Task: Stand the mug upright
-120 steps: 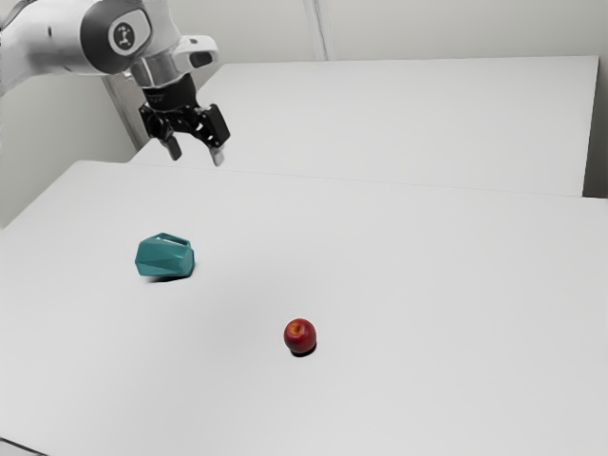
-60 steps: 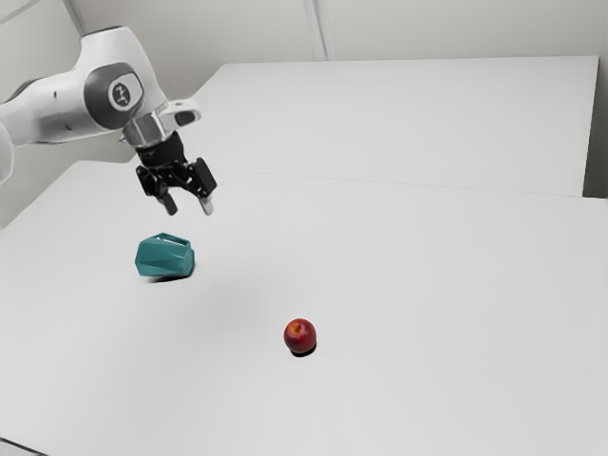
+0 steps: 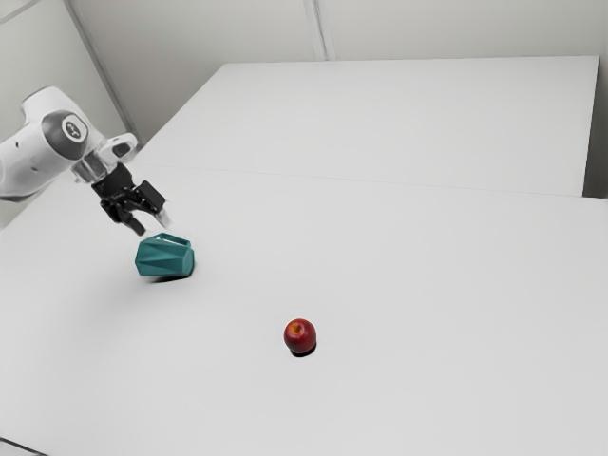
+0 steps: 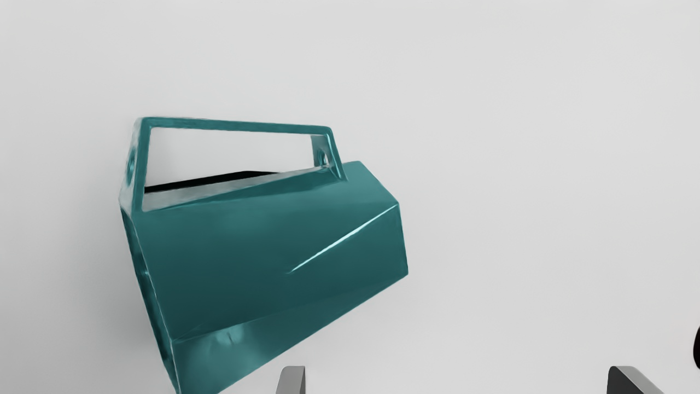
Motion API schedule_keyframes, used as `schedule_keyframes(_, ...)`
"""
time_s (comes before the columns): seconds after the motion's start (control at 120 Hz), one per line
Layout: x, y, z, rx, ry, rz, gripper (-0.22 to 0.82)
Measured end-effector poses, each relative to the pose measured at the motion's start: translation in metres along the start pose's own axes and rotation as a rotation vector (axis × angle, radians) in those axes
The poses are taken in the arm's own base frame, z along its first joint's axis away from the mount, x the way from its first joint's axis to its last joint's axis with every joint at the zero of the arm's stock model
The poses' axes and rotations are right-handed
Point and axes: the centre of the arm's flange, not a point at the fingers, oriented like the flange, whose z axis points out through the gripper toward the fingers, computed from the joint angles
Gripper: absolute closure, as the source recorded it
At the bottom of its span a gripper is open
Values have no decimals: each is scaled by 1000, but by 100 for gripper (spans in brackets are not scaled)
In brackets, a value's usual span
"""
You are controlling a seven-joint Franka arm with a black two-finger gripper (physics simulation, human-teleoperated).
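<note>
Wrist view: the jaws stand wide open near the sideways mug (image 4: 246, 262).

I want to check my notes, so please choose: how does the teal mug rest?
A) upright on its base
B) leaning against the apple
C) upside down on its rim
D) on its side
D: the mug lies lengthwise along the table, apart from the apple.
</note>
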Motion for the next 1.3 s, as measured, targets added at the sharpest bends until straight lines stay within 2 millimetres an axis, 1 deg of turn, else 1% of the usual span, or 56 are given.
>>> schedule_keyframes(0.1,8,-30,0,-43,23,23,0)
schedule_keyframes(0.158,11,-53,3,-75,30,28,0)
schedule_keyframes(0.233,12,-72,3,-104,34,44,0)
schedule_keyframes(0.367,13,-100,2,-147,40,75,0)
schedule_keyframes(0.467,7,-111,2,-197,51,80,0)
schedule_keyframes(0.567,-2,-125,7,-236,55,65,0)
schedule_keyframes(0.658,-6,-131,16,-262,48,63,0)
schedule_keyframes(0.792,-8,-133,26,-289,43,68,0)
schedule_keyframes(0.975,-14,-128,46,-345,25,41,0)
schedule_keyframes(1.167,-13,-120,55,-389,27,29,0)
schedule_keyframes(1.208,-14,-119,56,-398,27,27,0)
schedule_keyframes(1.3,-17,-118,63,-425,22,15,0)
